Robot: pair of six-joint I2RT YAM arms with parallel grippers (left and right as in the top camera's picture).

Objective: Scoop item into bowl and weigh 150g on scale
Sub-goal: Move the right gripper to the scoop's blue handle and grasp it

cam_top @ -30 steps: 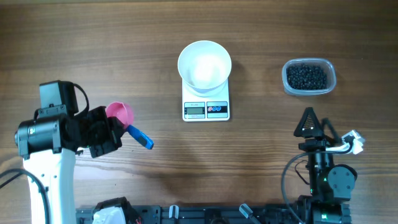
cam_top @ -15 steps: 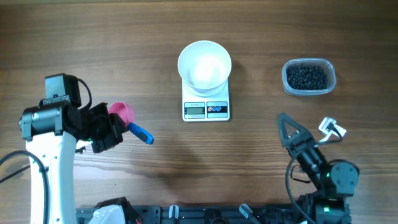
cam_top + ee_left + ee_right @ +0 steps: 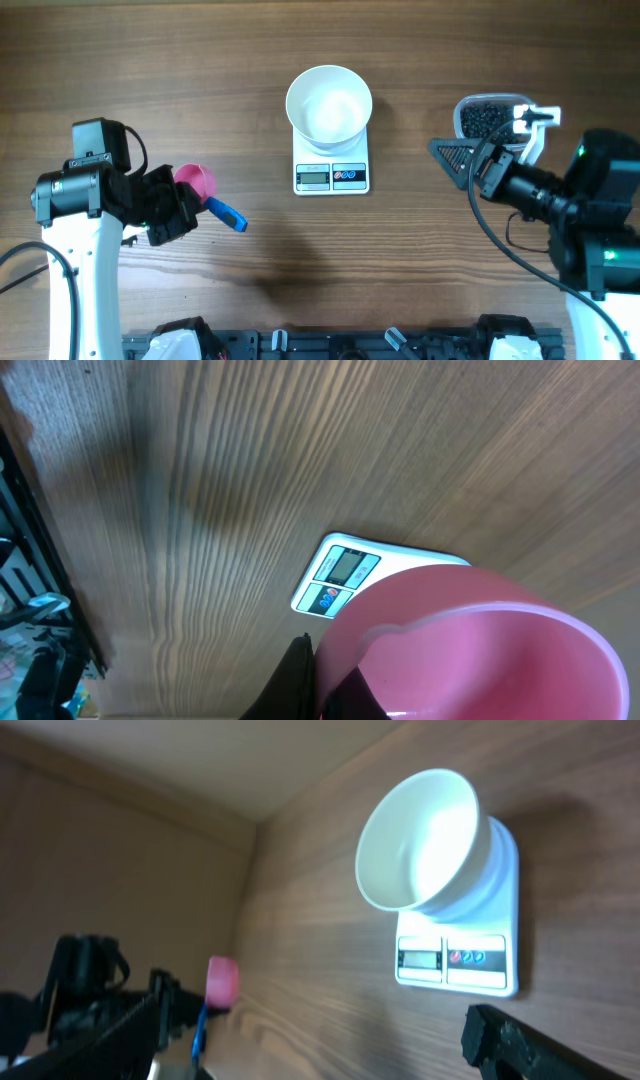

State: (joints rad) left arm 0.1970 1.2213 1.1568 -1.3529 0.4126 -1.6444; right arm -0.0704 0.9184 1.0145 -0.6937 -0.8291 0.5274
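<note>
A white bowl [image 3: 328, 105] [image 3: 420, 840] sits on the white scale [image 3: 332, 177] [image 3: 460, 960] [image 3: 345, 572] at mid-table and looks empty. The item [image 3: 483, 120], small dark pieces, fills a clear container at the right, partly covered by my right arm. My left gripper [image 3: 190, 208] [image 3: 325, 685] is shut on the rim of a pink scoop [image 3: 193, 182] [image 3: 480, 650] [image 3: 222, 978] with a blue handle [image 3: 226, 218], left of the scale. My right gripper [image 3: 452, 160] [image 3: 320, 1060] is open and empty, pointing left toward the scale from beside the container.
The clear plastic container [image 3: 463, 130] stands at the back right, with my right arm's white cable clip [image 3: 535, 117] over it. A black rail [image 3: 330, 345] runs along the table's front edge. Bare wood lies in front of the scale.
My right arm has swung up from the front edge to beside the container and now points left. The left arm and scoop have barely shifted.
</note>
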